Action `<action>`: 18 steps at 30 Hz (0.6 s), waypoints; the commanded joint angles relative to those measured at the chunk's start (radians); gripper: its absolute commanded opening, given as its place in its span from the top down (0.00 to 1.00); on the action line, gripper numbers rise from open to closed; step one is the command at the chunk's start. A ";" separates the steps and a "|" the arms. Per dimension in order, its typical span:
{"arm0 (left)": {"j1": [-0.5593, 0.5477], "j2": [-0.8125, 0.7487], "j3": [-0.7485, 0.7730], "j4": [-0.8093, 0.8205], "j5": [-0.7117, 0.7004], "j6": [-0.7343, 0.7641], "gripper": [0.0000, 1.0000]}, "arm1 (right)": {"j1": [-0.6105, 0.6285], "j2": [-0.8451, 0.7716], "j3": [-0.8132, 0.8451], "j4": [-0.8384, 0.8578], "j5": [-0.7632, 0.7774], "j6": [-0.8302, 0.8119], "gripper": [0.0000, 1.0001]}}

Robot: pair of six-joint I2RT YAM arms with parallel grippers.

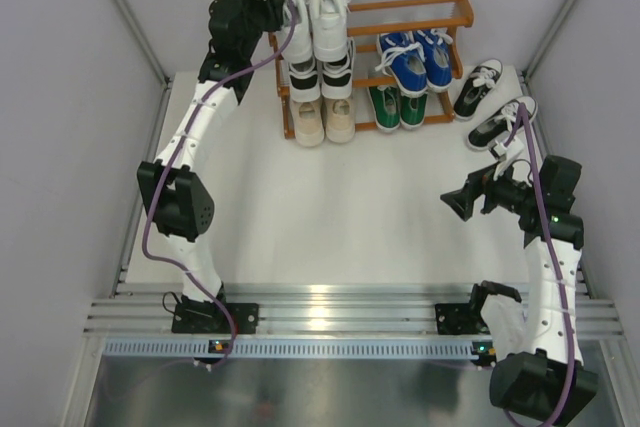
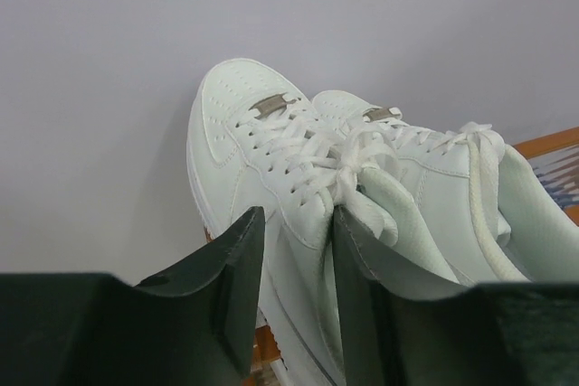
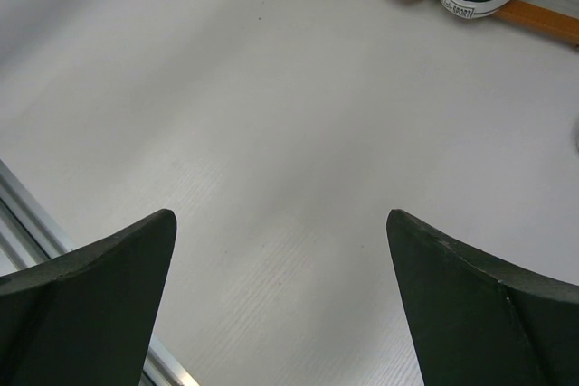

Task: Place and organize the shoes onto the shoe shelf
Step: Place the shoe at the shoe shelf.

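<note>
The left gripper point(image 2: 298, 219) sits at the top tier of the shoe shelf point(image 1: 440, 12). Its jaws are narrowly parted astride the collar of one white shoe point(image 2: 262, 160), and the grip looks slack. The right gripper point(image 3: 280, 223) hangs over bare worktop point(image 3: 271, 106) with its jaws spread wide and holding nothing.

The main risk is a snag. The flat woven laces point(image 2: 362, 146) lie loose beside one jaw, and catching a loop could drag the shoe off the tier. Its upper is smooth and leather-like, with a perforated toe and a small metal lace tag. It rests on spaced wooden bars, so I expect it would slide or tip easily onto the pairs below.

The last black pair point(image 1: 490, 97) lies on the worktop to the right of the shelf. The two shoes are splayed apart, and their soft sides may buckle when pinched.
</note>
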 commanded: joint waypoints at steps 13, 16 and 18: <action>0.005 -0.060 0.012 0.131 -0.012 -0.007 0.48 | -0.022 -0.005 -0.002 0.035 -0.036 -0.018 0.01; 0.005 -0.062 0.006 0.116 -0.008 -0.003 0.48 | -0.024 -0.005 0.000 0.035 -0.036 -0.016 0.01; 0.005 -0.066 -0.006 0.105 0.001 0.001 0.50 | -0.024 -0.006 0.000 0.035 -0.036 -0.016 0.01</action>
